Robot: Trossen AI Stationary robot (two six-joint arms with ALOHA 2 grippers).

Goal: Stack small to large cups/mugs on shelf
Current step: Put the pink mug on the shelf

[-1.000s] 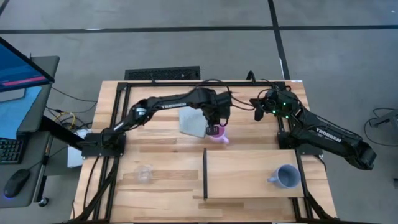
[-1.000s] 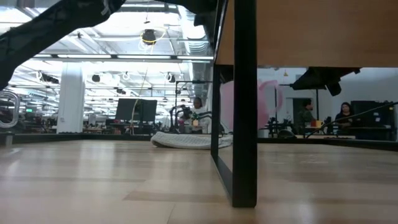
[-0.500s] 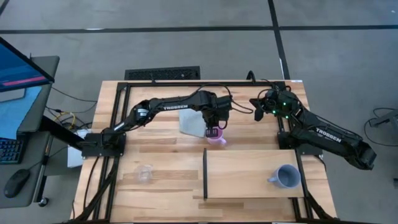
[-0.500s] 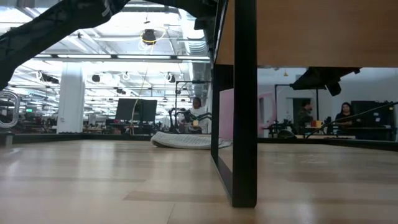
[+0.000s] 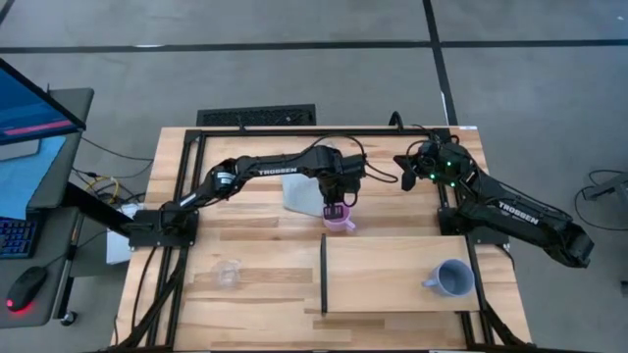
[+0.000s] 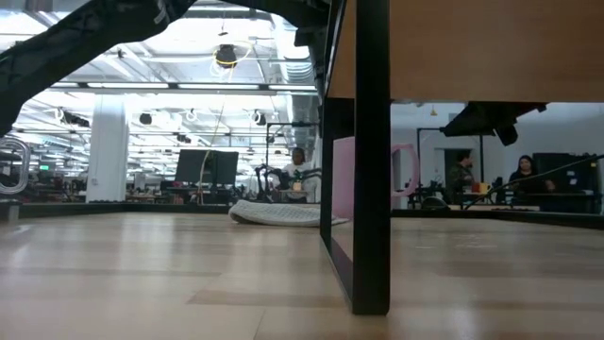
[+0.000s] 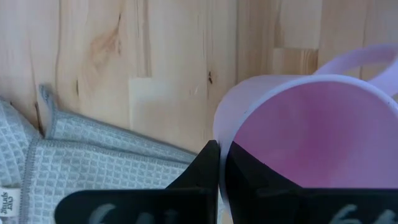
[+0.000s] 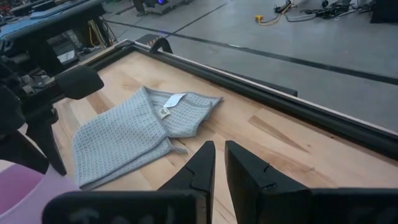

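The pink-purple mug stands just beyond the shelf's far edge, next to the folded cloth. My left gripper is shut on it from above. The mug also shows in the left wrist view and the low view. The grey-blue mug stands upright on the shelf, near its right end. The clear cup stands on the table left of the shelf's black divider. My right gripper is shut and empty at the far right. My left gripper pinches the pink mug's wall at the rim, on the side away from the handle. One finger is inside and one outside. The fingers point down. The mug is upright, mouth up; whether its base rests on the table I cannot tell.
The light-blue cloth lies flat on the table beside the mug, also in the right wrist view. The table's black frame runs along the far edge. The shelf's black leg fills the middle of the low view.
My left gripper has gone a little toward the table's near edge, toward the shelf, keeping its hold. The pink mug has gone with it, dropped slightly, and come from tilted to more upright.
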